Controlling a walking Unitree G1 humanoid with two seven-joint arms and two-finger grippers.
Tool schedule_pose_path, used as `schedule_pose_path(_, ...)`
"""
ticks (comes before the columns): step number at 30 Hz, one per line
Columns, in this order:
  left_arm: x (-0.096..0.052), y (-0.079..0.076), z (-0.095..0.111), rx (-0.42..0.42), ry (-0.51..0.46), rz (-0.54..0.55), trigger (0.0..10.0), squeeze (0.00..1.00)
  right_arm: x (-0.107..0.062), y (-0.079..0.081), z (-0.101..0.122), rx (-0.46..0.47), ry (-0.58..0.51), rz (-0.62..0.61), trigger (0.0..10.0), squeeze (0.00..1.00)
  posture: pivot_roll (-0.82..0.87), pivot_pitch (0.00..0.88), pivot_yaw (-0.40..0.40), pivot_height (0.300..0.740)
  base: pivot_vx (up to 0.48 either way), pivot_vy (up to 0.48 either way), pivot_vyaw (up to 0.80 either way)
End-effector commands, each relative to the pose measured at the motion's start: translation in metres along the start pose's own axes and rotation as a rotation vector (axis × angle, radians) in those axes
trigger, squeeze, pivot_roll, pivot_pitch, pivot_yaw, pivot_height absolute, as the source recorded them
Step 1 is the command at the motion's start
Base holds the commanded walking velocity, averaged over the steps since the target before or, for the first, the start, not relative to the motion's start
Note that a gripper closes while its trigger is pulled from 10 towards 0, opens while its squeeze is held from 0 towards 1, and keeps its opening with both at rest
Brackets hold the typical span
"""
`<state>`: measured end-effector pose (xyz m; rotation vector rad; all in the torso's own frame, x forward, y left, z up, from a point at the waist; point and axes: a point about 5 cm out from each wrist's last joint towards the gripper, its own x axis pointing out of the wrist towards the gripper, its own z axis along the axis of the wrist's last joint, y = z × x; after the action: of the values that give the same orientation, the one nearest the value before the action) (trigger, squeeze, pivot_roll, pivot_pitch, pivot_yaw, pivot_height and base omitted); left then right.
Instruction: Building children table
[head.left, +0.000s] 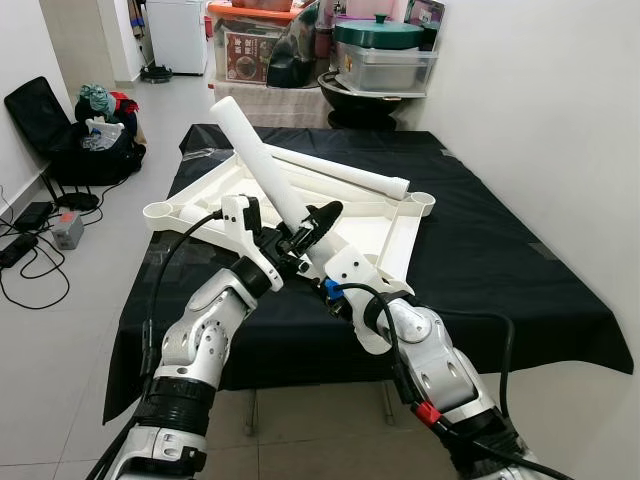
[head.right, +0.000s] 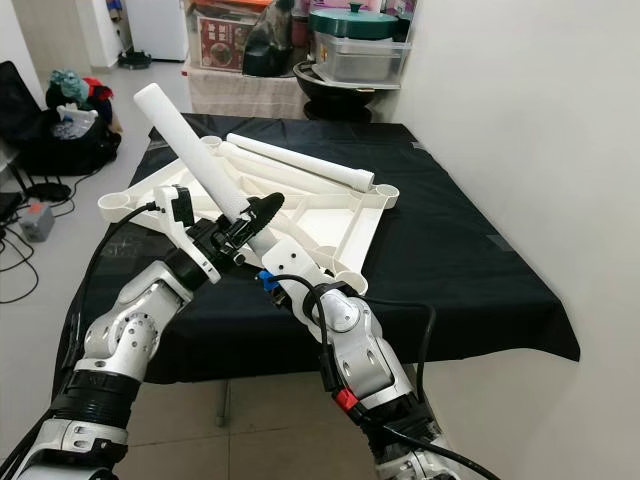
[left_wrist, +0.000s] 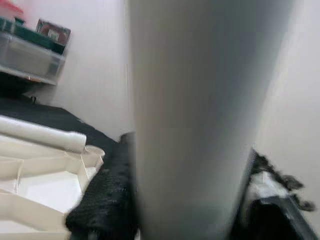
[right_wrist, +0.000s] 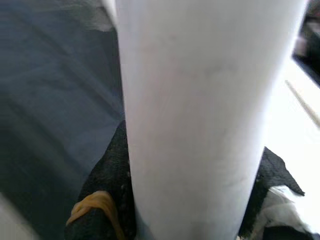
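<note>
A: Left eye view: both claws, left claw (head.left: 283, 243) and right claw (head.left: 342, 270), pinch the table leg (head.left: 258, 160) above the upturned tabletop (head.left: 385, 222).

B: Keep it steady; align its lower end squarely over a corner socket (head.left: 422, 199).

Both silver arms reach forward and inward, meeting over the near edge of the white table frame (head.left: 330, 205). Left arm: elbow bent, forearm rising toward the frame, wrist turned inward. Left gripper (head.left: 283, 242) clamped on the lower end of the white table leg (head.left: 258, 158), black fingers (left_wrist: 102, 200) on either side of it. Right arm: forearm angled up and leftward from the near right. Right gripper (head.left: 342, 270) closed on the same leg just beside the left gripper, fingers (right_wrist: 107, 200) flanking the tube. Leg held tilted, upper end leaning away to the left above the frame.
</note>
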<state>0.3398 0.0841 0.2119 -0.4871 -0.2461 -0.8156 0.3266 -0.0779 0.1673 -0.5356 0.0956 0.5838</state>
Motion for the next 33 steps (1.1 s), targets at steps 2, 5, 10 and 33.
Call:
schedule_pose_path(2,0.002,-0.010,0.002,0.014,-0.022,-0.068,10.0,1.00,0.001,0.007,-0.002,0.007,0.002,0.026,0.0,0.00,0.01,0.000,-0.077,0.740,0.000,0.000,0.00)
schedule_pose_path(5,-0.001,-0.010,0.004,0.007,-0.033,-0.078,10.0,1.00,0.000,0.000,-0.005,-0.005,0.012,-0.006,0.0,0.00,0.01,0.000,-0.079,0.740,0.000,0.000,0.00)
schedule_pose_path(10,-0.005,-0.009,0.006,0.001,-0.042,-0.079,10.0,1.00,-0.002,-0.013,-0.011,-0.018,0.033,-0.058,0.0,0.00,0.02,0.000,-0.083,0.740,0.000,0.000,0.00)
schedule_pose_path(33,-0.023,-0.003,0.000,0.051,-0.002,0.001,10.0,0.38,-0.034,-0.127,-0.031,0.187,0.027,-0.564,0.0,0.00,0.04,0.000,-0.088,0.740,0.000,0.000,0.00)
